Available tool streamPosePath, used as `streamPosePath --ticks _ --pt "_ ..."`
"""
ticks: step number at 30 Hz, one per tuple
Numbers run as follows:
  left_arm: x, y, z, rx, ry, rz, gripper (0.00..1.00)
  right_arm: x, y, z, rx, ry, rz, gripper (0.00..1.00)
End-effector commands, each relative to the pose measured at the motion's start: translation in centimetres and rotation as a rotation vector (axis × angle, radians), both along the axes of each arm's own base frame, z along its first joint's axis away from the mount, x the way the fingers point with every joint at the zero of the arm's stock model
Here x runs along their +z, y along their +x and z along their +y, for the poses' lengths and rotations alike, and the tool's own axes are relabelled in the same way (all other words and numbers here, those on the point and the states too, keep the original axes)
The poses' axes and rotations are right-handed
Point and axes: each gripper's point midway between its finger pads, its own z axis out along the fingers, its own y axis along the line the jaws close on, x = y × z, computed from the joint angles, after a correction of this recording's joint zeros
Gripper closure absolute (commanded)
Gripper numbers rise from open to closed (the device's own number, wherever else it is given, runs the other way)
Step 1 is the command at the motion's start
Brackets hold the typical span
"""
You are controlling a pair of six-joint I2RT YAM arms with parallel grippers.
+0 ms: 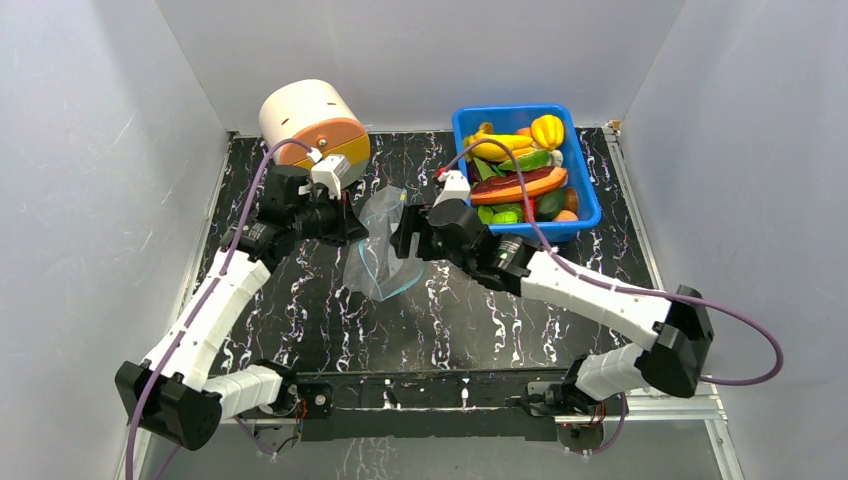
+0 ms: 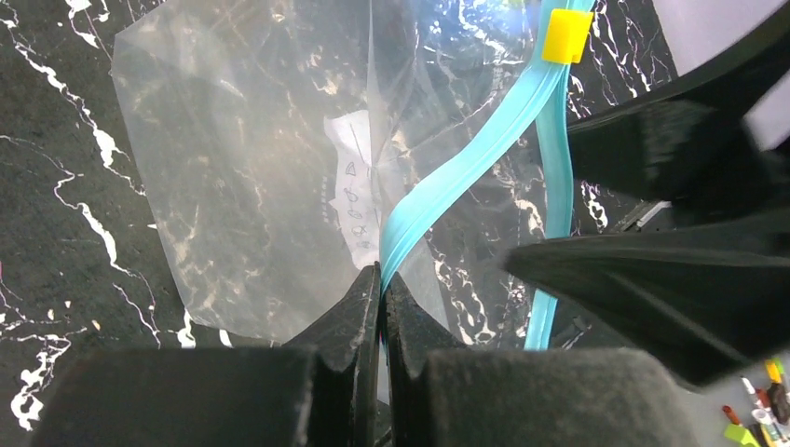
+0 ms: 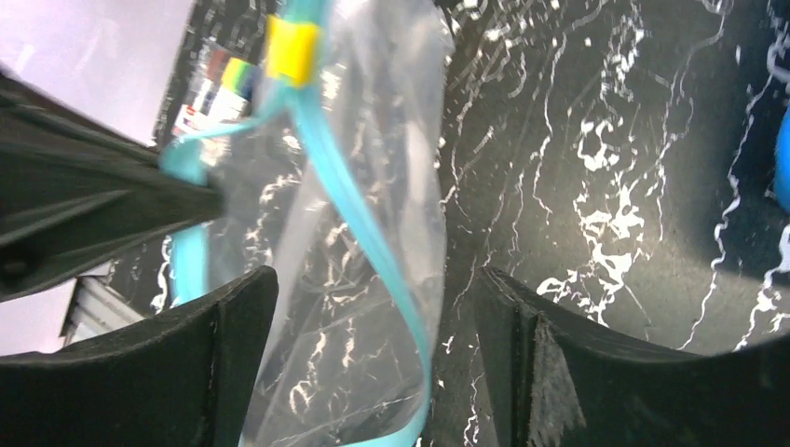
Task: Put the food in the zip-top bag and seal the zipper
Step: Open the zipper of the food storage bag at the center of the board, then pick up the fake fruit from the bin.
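The clear zip-top bag [image 1: 378, 250] is held up off the table's middle, mouth open and nothing showing inside it. My left gripper [image 1: 347, 222] is shut on its teal zipper strip [image 2: 466, 158]; the pinch shows in the left wrist view [image 2: 382, 272], beside the white label [image 2: 359, 200]. A yellow slider [image 2: 566, 35] sits on the strip. My right gripper [image 1: 405, 235] is open, its jaws [image 3: 373, 312] on either side of the other teal lip [image 3: 368, 228] without gripping it. The toy food [image 1: 520, 165] lies in the blue bin.
The blue bin [image 1: 585, 190] stands at the back right, close behind the right wrist. A round white and orange container [image 1: 315, 120] lies at the back left. Grey walls close in three sides.
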Motion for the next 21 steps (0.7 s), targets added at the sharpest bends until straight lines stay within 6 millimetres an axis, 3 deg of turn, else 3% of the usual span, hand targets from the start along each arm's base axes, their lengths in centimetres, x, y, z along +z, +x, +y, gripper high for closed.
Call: streamPosePath --ticks 1,5,9,16,21 --pt "1.1 0.8 -0.7 -0.037 -0.023 -0.156 1.0 7.3 0.1 -1.3 0.045 0.054 -0.154 0.23" --pt "0.2 0.8 -1.9 -0.092 -0.078 -0.188 1.0 9.3 2.0 -4.7 -0.054 0.02 -0.202 0.23" --pt "-1.4 0.2 -2.4 -0.123 -0.108 -0.188 1.0 9.6 5.1 -8.6 -0.171 -0.027 -0.211 0.26" --pt "-2.9 -0.7 -2.4 -0.178 -0.091 -0.189 1.0 6.9 11.4 -15.8 -0.378 -0.021 -0.163 0.35" --pt "-3.3 -1.3 -2.0 -0.19 -0.063 -0.184 1.0 3.2 15.6 -19.6 -0.511 0.049 -0.088 0.41"
